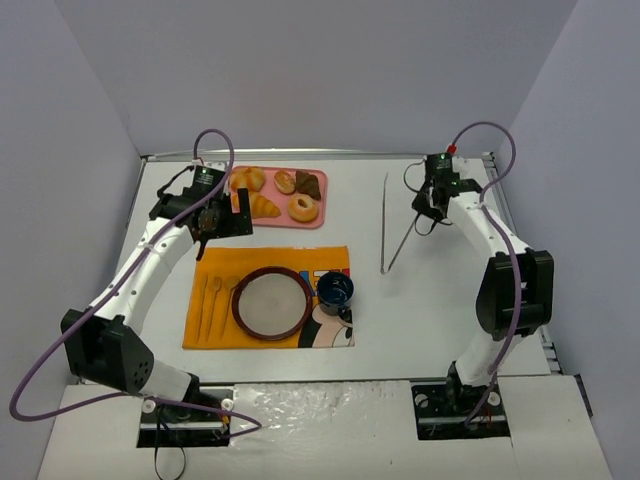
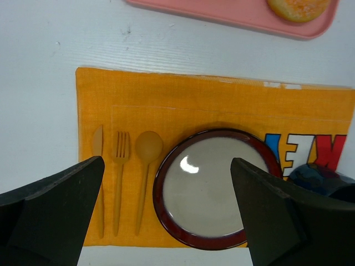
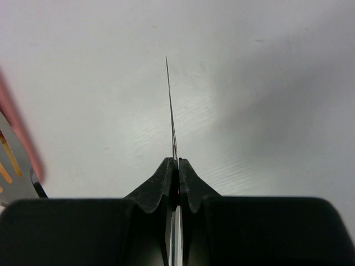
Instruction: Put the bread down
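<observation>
Metal tongs (image 3: 175,145) (pinched) in right gripper (image 3: 177,165)

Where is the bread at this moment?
In the top view, the bread lies on the pink tray at the table's far left side, just beyond the doughnut and beside the dark brown pastry.

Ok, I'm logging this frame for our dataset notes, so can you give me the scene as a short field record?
bread: on the pink tray, untouched
plate: empty, on the orange placemat
blue cup: beside the plate, on its right
left gripper: open, holding nothing, facing the plate
right gripper: shut on a thin metal utensil
</observation>
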Robot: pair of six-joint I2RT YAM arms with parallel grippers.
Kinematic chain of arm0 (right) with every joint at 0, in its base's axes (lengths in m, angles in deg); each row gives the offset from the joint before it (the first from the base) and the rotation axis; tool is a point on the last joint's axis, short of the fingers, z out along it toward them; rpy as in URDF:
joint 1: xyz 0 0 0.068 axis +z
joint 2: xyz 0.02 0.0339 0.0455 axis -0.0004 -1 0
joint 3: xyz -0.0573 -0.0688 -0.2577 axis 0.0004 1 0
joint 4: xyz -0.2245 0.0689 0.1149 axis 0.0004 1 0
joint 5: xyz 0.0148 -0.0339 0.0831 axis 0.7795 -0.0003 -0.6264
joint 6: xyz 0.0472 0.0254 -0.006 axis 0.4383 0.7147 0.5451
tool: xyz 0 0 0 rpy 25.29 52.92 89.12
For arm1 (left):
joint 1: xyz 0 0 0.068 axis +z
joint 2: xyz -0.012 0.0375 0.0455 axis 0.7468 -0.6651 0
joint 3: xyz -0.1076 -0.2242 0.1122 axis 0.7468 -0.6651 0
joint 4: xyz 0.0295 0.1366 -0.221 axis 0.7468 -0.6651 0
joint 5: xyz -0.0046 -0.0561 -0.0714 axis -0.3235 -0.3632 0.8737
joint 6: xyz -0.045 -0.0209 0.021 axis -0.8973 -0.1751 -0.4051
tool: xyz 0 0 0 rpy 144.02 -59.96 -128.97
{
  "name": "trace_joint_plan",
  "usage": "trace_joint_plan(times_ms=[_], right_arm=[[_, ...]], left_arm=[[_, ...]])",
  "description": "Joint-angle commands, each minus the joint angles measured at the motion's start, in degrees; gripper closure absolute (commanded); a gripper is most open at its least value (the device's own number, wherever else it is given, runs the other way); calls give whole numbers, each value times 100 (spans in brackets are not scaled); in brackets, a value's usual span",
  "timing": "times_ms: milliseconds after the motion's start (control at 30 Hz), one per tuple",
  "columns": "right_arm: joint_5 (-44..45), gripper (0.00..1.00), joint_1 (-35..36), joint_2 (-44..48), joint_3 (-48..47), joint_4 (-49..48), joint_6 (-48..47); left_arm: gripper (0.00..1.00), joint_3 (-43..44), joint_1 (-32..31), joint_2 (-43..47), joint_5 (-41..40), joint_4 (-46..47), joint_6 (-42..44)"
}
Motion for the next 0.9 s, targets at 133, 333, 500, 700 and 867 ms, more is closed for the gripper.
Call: trace_joint_plan(times_ms=[133, 333, 500, 700, 867], right_arm=[[-2988, 100, 248, 725, -1081, -939, 36], [-4830, 100, 414, 751, -941, -2805, 1273], [-5608, 100, 488, 666, -462, -5113, 3077], [-5957, 100, 898, 251, -363, -6740, 4598], [-5985, 100, 1126, -7, -330, -7848, 5450]], left_arm=[[3, 948, 27, 424, 1582, 115, -373], [3, 962, 228, 665, 3381, 965, -1021], [3, 505, 341, 806, 4645, 2315, -1774], [3, -528, 361, 845, 5745, 5364, -3436], [3, -973, 352, 735, 6074, 7105, -4526]])
